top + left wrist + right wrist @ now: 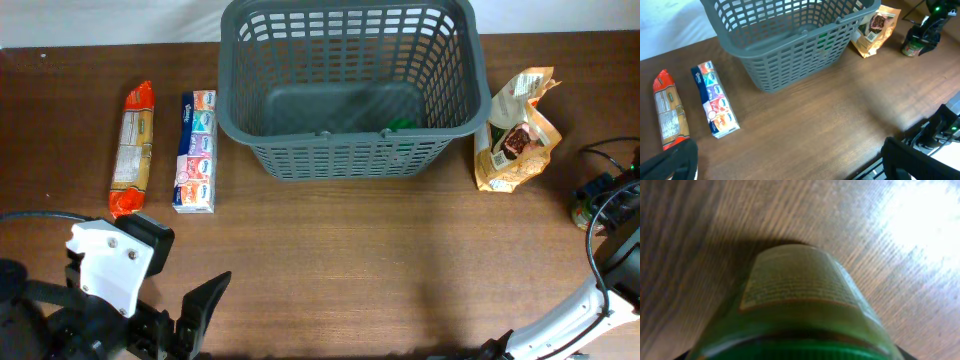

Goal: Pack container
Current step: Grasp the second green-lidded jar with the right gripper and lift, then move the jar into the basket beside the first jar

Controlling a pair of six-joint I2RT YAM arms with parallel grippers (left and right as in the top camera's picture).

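While the container [340, 155] stands by the far edge, open table [380, 260] fronts it.

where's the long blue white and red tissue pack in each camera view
Overhead: long blue, white and red tissue pack, left of the dark grey slotted plastic basket.
Left wrist: pack lower left, basket above-right.
Right wrist: not in view.
Shared landmark: the basket.

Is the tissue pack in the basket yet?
No, the tissue pack lies on the table left of the basket, beside the pasta packet.
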